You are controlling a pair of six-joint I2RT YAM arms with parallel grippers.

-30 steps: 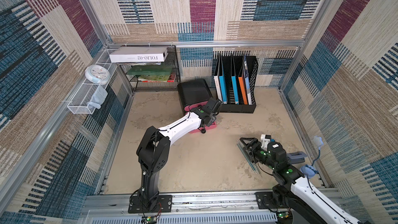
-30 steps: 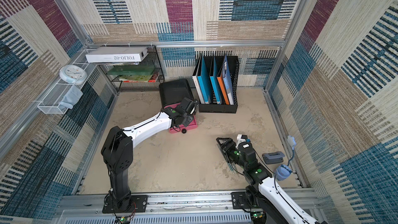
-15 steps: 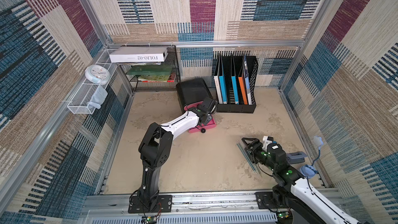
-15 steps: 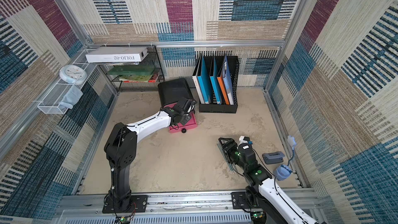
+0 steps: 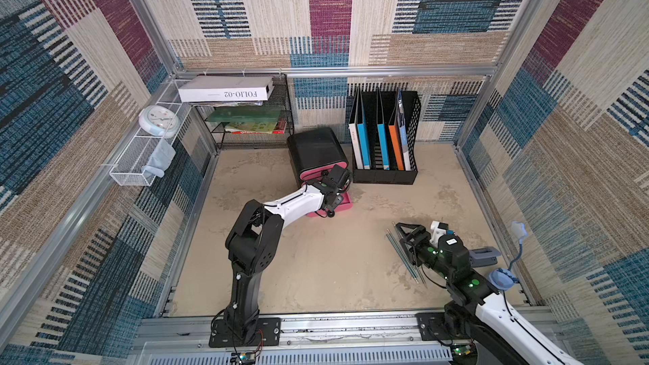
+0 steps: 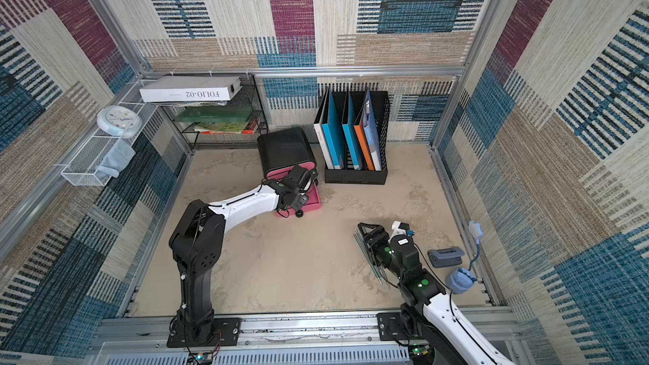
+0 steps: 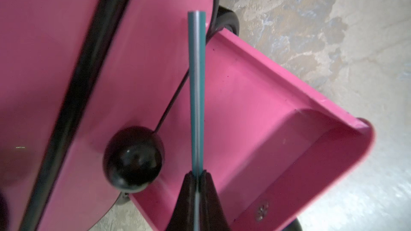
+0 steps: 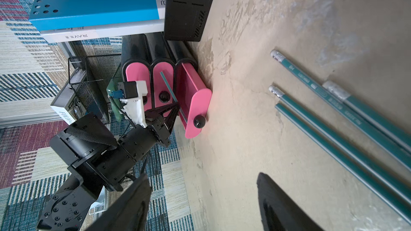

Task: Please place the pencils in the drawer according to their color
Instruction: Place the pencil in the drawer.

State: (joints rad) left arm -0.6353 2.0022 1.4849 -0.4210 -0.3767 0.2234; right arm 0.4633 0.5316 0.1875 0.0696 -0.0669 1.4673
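Pencils, teal-green with metal-banded eraser ends, are lying side by side on the sandy table, well apart from the drawer chest, which is standing at the back beside a black file holder. The left gripper is pinching one teal pencil around its middle, jaws pressed tight on the shaft. It is holding it above the chest's lowest pink drawer, which is sitting pulled out below two closed ones. In the left wrist view the pencil's free end is reaching across the closed middle front, passing just beside its round black knob. The right gripper is hovering near the pencils on the table, jaws spread wide and gripping nothing. The step in hand is likely the drop into the open tray. Doing it well means turning the pencil along the tray's long walls, drawing it outward until the free end is clearing the middle front, lowering it close to the tray floor, and only then letting go.
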